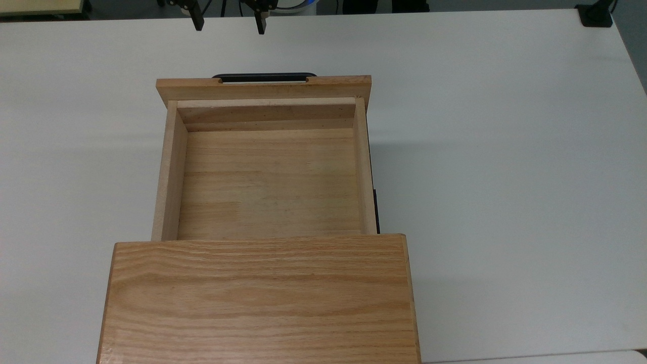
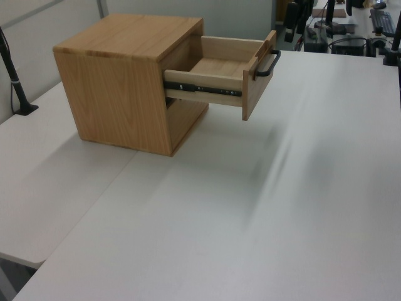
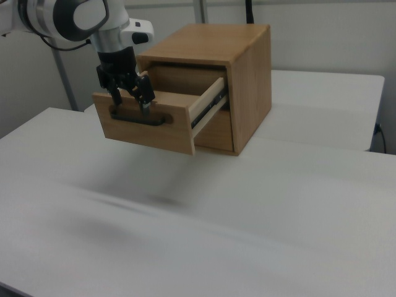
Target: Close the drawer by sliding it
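Drawer pulled well out of the cabinet, empty inside; front panel and black handle at the far end in the top view. Metal slide rail visible along its side in the left view. Cabinet sits on white worktop. Claw hangs beyond the front panel, fingers apart, holding nothing. In the right view the claw sits in front of the panel, just above the handle; contact cannot be told.

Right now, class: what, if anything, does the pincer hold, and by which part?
Nothing. The pincer is open, apart from the drawer and its handle.
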Motion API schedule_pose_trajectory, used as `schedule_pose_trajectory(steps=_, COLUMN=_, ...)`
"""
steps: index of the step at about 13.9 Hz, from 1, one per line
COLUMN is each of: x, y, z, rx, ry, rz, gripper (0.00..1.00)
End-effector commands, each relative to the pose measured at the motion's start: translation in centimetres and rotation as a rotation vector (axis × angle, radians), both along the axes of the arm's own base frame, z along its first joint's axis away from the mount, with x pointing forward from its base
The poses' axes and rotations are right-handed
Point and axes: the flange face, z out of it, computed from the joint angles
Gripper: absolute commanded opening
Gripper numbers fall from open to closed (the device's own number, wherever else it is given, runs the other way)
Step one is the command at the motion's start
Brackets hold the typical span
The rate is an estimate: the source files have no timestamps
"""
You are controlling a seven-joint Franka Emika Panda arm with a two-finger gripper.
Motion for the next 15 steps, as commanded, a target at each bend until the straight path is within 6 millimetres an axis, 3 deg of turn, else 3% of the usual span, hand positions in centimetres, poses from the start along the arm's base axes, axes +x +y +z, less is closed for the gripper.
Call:
schedule_pose_trajectory(steps=1, x=-0.35, y=0.64, z=-0.34, rx=-0.001, ry=-0.003, rz=-0.002, gripper=1.0)
schedule_pose_trajectory(steps=15, x=-0.25, y=0.71, z=-0.92, rx=-0.006, ry=0.008, rz=0.023, gripper=1.0)
